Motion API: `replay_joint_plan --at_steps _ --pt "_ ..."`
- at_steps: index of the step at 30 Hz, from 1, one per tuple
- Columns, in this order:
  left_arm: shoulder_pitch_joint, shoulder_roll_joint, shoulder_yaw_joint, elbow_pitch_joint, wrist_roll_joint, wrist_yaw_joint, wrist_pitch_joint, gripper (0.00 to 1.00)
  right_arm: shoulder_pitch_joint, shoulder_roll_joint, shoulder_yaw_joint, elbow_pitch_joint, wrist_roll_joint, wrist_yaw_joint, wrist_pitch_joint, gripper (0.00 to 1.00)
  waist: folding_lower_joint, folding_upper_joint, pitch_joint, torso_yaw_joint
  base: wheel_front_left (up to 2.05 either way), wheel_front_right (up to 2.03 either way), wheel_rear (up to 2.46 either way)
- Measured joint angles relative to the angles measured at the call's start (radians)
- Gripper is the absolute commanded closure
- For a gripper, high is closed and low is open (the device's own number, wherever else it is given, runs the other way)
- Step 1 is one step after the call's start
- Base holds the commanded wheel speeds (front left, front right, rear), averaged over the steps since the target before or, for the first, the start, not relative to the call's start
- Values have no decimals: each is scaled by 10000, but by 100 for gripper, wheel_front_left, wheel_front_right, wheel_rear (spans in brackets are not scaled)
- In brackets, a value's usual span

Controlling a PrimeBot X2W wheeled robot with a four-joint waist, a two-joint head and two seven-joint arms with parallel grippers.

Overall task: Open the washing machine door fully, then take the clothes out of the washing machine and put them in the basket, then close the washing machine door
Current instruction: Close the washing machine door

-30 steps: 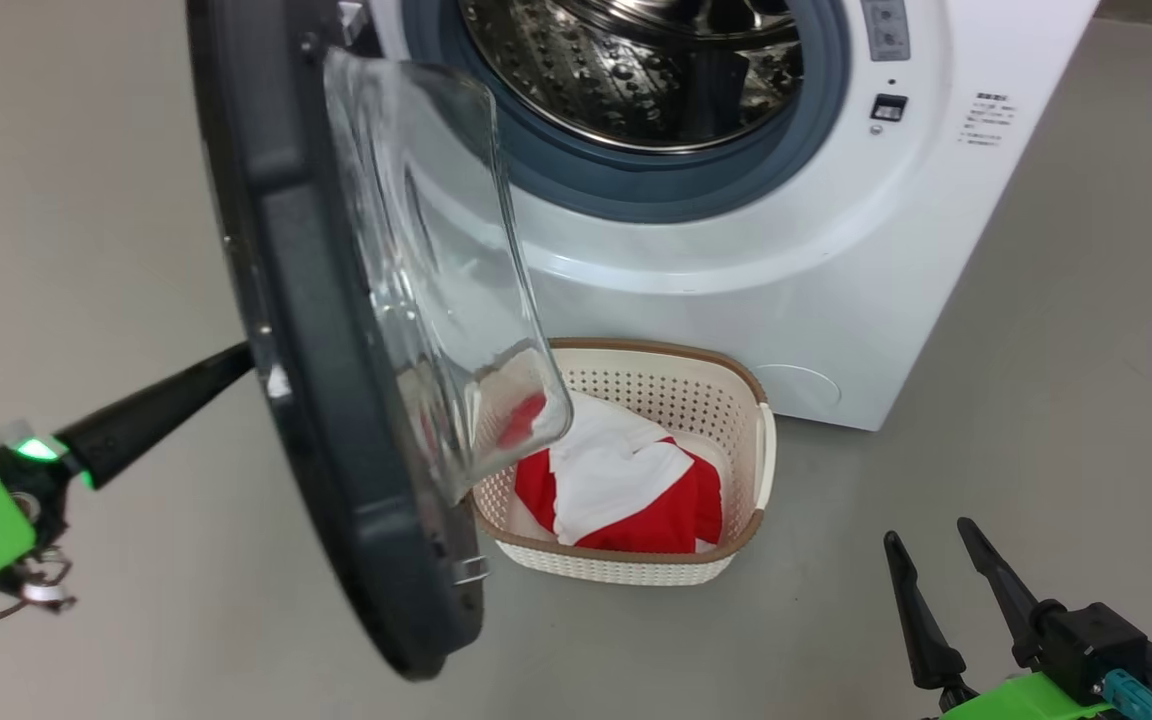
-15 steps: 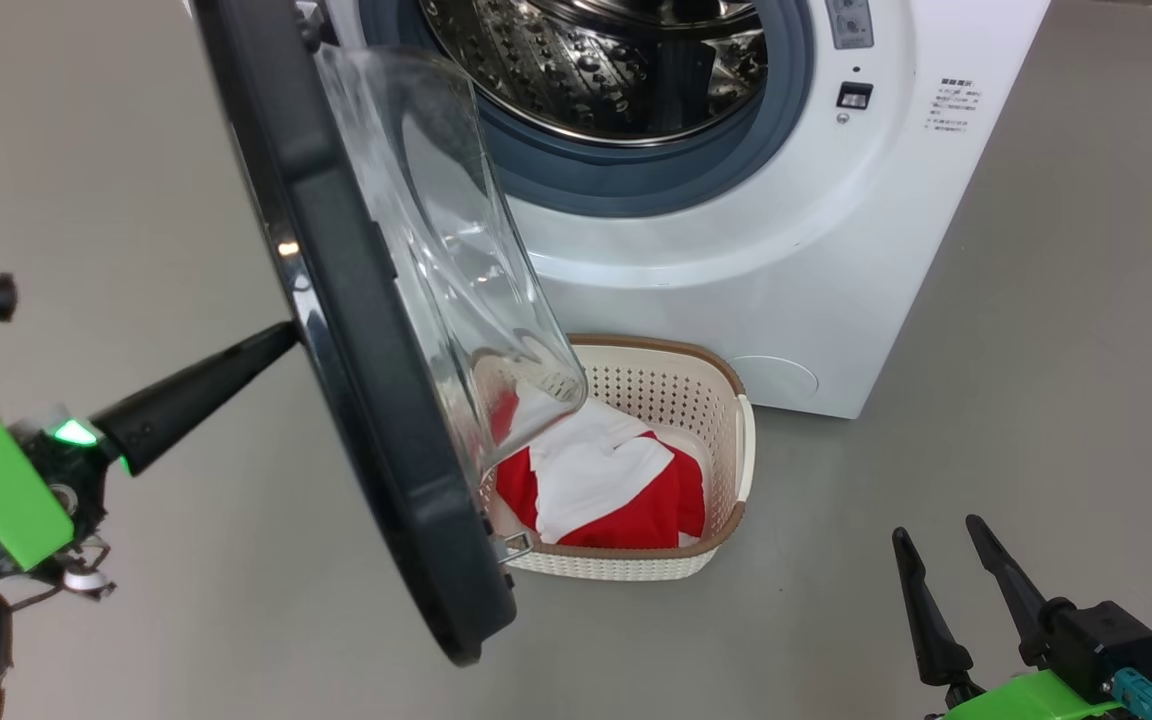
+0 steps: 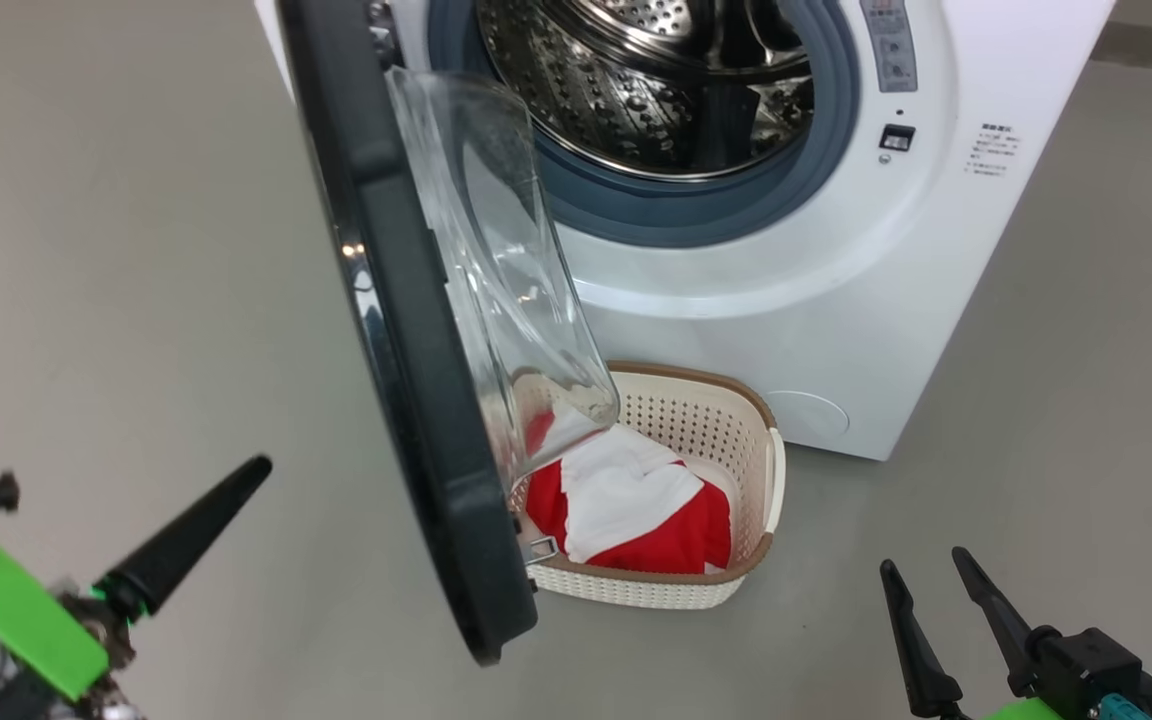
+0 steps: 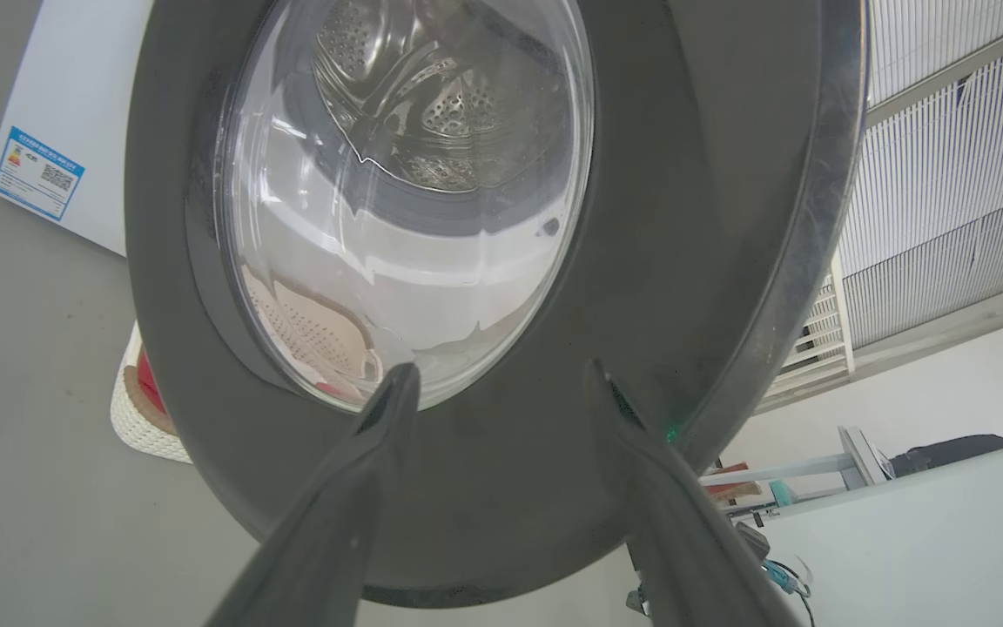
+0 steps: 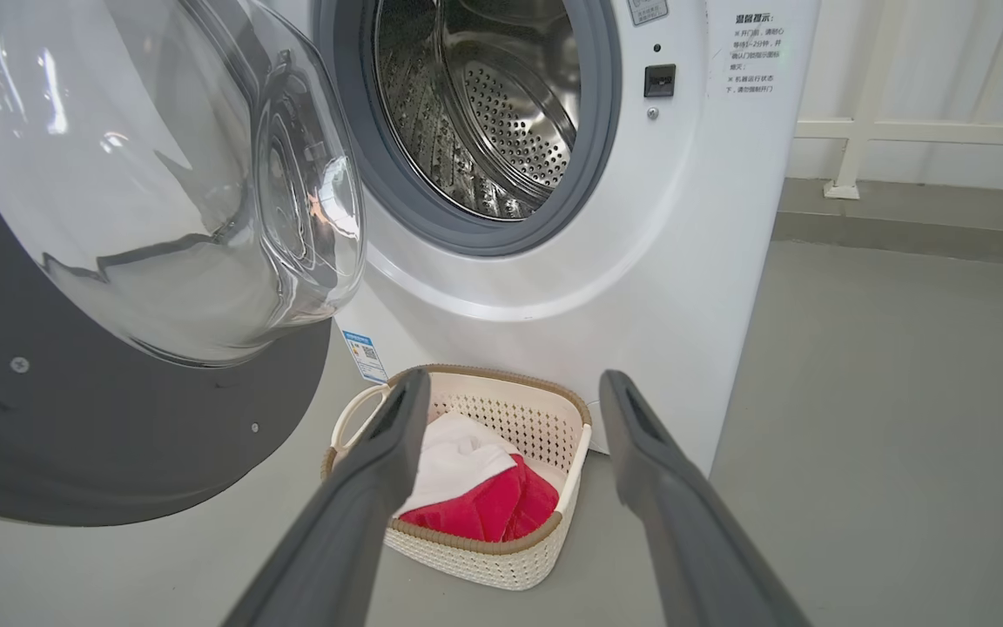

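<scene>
Seemingly closing the half-open washing machine door (image 3: 396,330), clothes (image 3: 636,510) lying in the basket (image 3: 706,425): pointing the spread left gripper (image 4: 499,370) at its outer face, needing a push shut; right gripper (image 3: 924,560) likewise spread.

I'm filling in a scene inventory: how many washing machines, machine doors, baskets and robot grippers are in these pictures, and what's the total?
Washing machine: 1
Washing machine door: 1, open
Basket: 1, holding red and white clothes
Grippers: 2, the left gripper and the right gripper
Total: 5
</scene>
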Motion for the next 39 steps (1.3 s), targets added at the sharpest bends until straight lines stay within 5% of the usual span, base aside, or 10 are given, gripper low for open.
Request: replay_joint_plan --at_steps 22,27,31,39 --pt "2536 -696 -1327 1522 1011 0 -5590 0 16 10 253 165 42 0 0 0 0 0 -255 285 0 0 0" --pt "2585 -370 -2606 2084 2483 -4 -7649 0 13 10 274 199 73 0 0 0 0 0 -244 257 0 0 0" --pt "2549 -236 -3229 2997 3799 -10 -8197 0 12 10 274 205 73 0 0 0 0 0 -236 241 0 0 0" --pt "2406 -1461 -1175 2894 8775 -12 -8209 0 4 10 201 201 73 0 0 0 0 0 -214 257 0 0 0"
